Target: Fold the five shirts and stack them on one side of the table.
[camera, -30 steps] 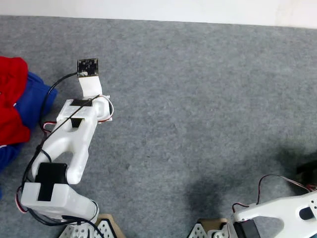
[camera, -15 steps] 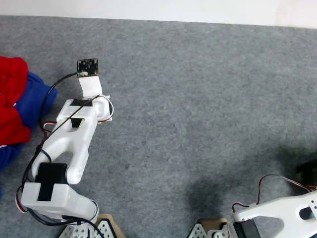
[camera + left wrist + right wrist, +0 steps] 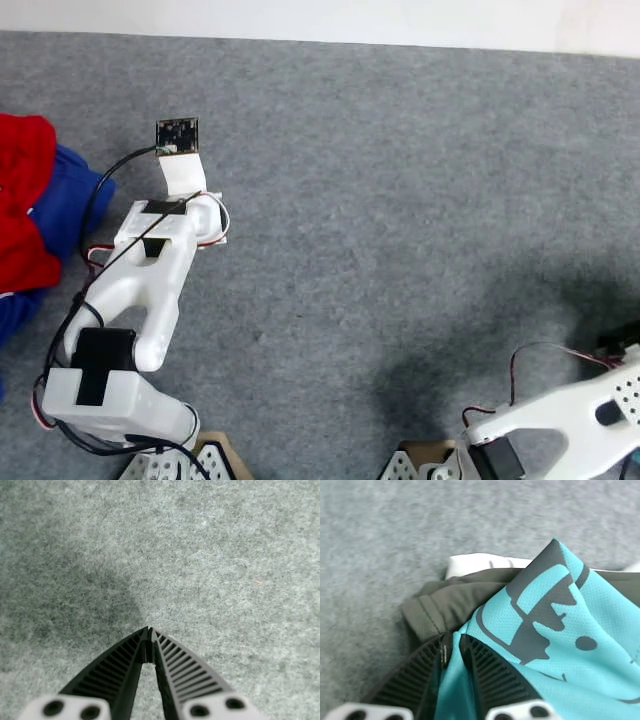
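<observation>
The right hand (image 3: pixel 451 642) is clamped on the teal shirt (image 3: pixel 570 645), which spreads ahead of it over a dark shirt (image 3: pixel 445 605); the left hand (image 3: pixel 149 632), tips together, hangs over bare surface (image 3: pixel 225 555).

**Left arm** (image 3: pixel 150 290), **right arm** (image 3: pixel 560 425): white moulded shells, black motor blocks, black and red cables (image 3: pixel 130 252). **Left pincer** (image 3: pixel 149 631), **right pincer** (image 3: pixel 451 641): black ribbed fingers (image 3: pixel 120 667), white bases with screw holes.

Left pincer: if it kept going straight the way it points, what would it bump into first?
Most likely just the grey felt-like table cover. The black ribbed left pincer points down at a bare patch of it, with nothing in between, though how far off is unclear.
</observation>
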### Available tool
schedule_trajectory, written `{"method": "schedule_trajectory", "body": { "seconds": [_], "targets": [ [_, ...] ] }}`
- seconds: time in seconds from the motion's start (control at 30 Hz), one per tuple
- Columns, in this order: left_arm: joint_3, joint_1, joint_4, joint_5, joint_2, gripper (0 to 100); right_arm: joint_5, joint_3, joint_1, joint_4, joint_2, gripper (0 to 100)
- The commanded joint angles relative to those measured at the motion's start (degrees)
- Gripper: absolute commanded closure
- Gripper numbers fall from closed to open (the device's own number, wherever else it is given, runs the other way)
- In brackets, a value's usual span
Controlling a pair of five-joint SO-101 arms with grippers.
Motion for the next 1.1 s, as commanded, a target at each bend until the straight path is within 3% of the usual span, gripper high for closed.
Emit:
{"method": "schedule_trajectory", "body": {
  "seconds": [0.0, 0.23, 0.43, 0.87, 0.97, 1.07],
  "targets": [
    [-0.5, 0.0, -0.9, -0.4, -0.4, 99, 0.5, -5.8, -3.1, -1.9, -4.4, 99.1],
    [-0.6, 0.0, -0.9, -0.4, -0.4, 99, 0.8, -5.7, -4.7, -3.2, -3.5, 97.9],
    [-1.2, -0.3, -0.8, -0.4, -0.5, 99, 0.5, -6.1, -5.2, -3.0, -2.4, 75.4],
    [-2.9, -3.6, -0.3, -0.3, -1.0, 99, -6.8, -3.6, -10.9, 1.1, -18.3, 79.2],
    [-5.1, -4.6, 2.7, -0.1, -0.5, 98, -6.8, 5.3, -13.5, 1.1, -25.7, 79.3],
    [-5.8, -6.1, 3.6, 0.2, -0.4, 91, -6.8, 22.6, -15.7, 1.1, -36.3, 79.6]
  ]
}}
